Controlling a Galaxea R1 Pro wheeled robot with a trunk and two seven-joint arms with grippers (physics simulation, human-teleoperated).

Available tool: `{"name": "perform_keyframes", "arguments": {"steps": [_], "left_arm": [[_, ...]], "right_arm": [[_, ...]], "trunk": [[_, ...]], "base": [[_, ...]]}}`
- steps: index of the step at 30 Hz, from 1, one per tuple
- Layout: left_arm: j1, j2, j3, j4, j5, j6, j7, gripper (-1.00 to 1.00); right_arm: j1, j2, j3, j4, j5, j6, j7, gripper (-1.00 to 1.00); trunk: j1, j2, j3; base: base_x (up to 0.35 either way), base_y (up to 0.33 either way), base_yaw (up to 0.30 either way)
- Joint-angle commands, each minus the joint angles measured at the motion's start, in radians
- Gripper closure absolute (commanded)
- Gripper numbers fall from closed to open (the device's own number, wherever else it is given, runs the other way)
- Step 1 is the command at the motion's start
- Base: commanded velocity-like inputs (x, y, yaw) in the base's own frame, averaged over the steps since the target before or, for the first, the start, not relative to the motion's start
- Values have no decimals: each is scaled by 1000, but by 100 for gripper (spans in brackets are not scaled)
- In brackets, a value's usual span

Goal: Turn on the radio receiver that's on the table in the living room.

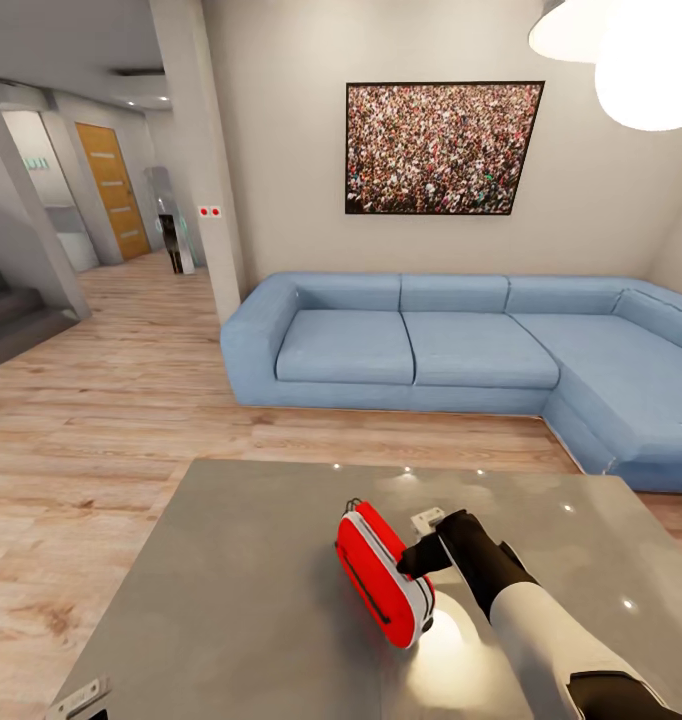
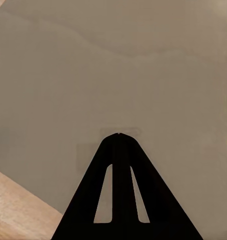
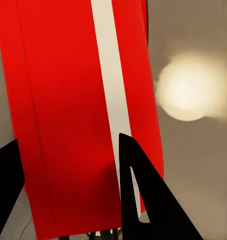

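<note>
The radio receiver (image 1: 384,573) on the counter (image 1: 231,600) is gripped by the right tool (image 1: 418,556); its switch must be pressed next.

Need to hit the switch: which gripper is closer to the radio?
Right. The right gripper is closed on the radio, fingers either side of it. The left gripper, fingers together, hangs over bare table near its corner.

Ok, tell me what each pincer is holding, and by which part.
Only the radio receiver is held. The right pincer is closed with its fingers either side of the radio receiver, over its red face and white rim, gripping its body. The left pincer is shut and empty above the table.
</note>
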Motion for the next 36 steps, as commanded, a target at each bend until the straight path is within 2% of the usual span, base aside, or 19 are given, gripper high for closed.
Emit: {"name": "perform_keyframes", "arguments": {"steps": [1,19,20,23,26,33,36], "left_arm": [[0,0,0,0,0,0,0,100],[0,0,0,0,0,0,0,100],[0,-6,1,-1,-4,-3,1,100],[0,-23,2,-1,-4,-3,2,100],[2,-26,4,-2,-4,-3,1,100],[3,-17,6,-4,-1,-2,-1,100],[4,-18,6,-4,-1,-2,-1,100]], "right_arm": [[0,0,0,1,36,-9,-7,100],[0,1,0,4,36,-5,-14,100],[-5,7,3,7,-12,1,-19,100],[-6,18,4,6,-11,1,-19,100],[-7,18,4,4,-5,1,-20,100],[-7,5,4,-26,13,14,-27,100],[-7,4,3,-43,36,28,-27,100]], "trunk": [[0,0,0],[0,0,0],[0,0,0],[0,0,0],[0,0,0],[0,0,0],[0,0,0]], "base": [[0,0,0],[0,0,0],[0,0,0],[0,0,0],[0,0,0],[0,0,0],[0,0,0]]}}
